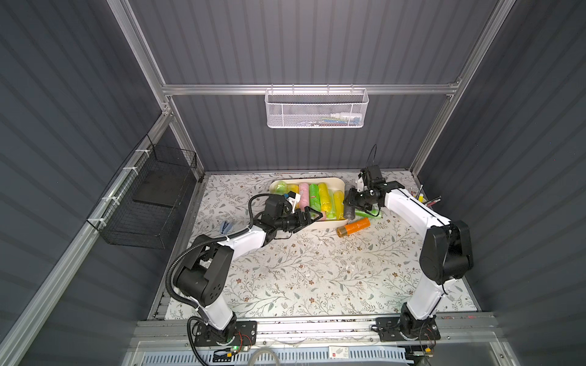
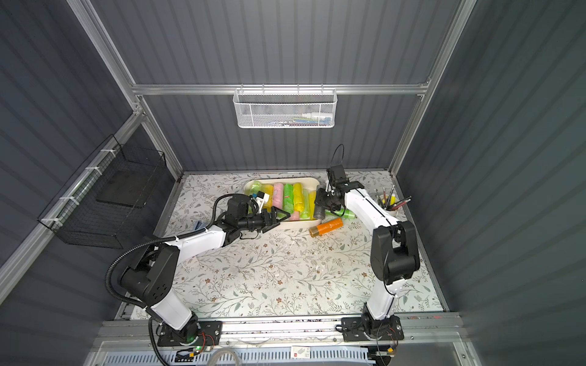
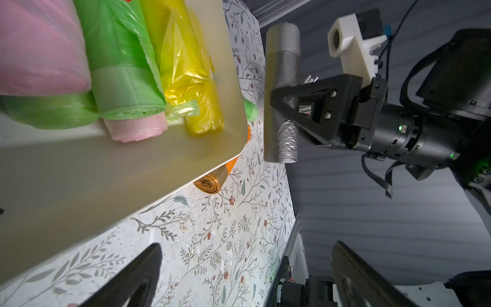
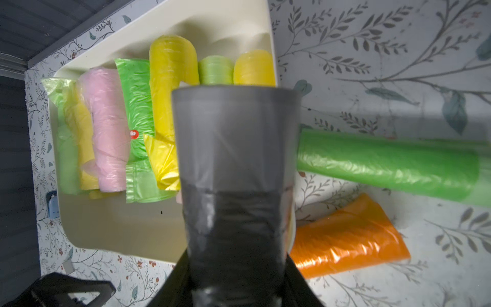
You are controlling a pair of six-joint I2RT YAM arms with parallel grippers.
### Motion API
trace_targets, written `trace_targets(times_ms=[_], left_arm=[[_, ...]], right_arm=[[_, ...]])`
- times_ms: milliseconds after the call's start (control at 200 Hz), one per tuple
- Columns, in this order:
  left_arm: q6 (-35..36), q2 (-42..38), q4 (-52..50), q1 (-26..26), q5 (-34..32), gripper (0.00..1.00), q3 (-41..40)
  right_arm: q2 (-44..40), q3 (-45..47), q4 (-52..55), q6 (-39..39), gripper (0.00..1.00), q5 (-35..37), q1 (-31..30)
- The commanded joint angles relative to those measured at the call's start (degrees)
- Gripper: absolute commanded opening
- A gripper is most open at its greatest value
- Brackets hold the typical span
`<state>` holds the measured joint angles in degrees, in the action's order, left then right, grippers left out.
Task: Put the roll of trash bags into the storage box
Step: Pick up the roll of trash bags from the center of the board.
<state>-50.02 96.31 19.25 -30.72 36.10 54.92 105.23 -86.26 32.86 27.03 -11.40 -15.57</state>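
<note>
The grey roll of trash bags (image 3: 283,66) is clamped across its middle by the right claw (image 3: 276,106), seemingly clear of the table (image 1: 317,269). The storage box (image 4: 119,226), already holding several coloured rolls, lies just beside that claw, so the carry over its rim and the release are judged outstanding. Farther off, the left claw (image 1: 314,217) is spread wide and empty.

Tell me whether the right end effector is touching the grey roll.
Touching. The left wrist view shows the right end effector shut on the grey roll, clamped around the roll's middle with no gap.
</note>
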Motion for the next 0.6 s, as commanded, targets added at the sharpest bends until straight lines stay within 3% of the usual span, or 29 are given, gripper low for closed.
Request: trace_targets(times_ms=[0, 495, 595], left_arm=[[1.3, -1.2, -2.9, -0.3, 0.7, 1.00, 1.8], [3.6, -4.3, -7.4, -0.3, -1.1, 1.00, 1.0], [4.2, -4.4, -8.2, -0.3, -1.5, 1.00, 1.2]], right_arm=[[3.2, -4.3, 1.8, -2.5, 0.40, 0.8, -0.2], [19.1, -22.2, 5.2, -6.8, 0.41, 1.0, -1.4], [21.0, -25.0, 6.6, -7.4, 0.59, 0.3, -1.6]])
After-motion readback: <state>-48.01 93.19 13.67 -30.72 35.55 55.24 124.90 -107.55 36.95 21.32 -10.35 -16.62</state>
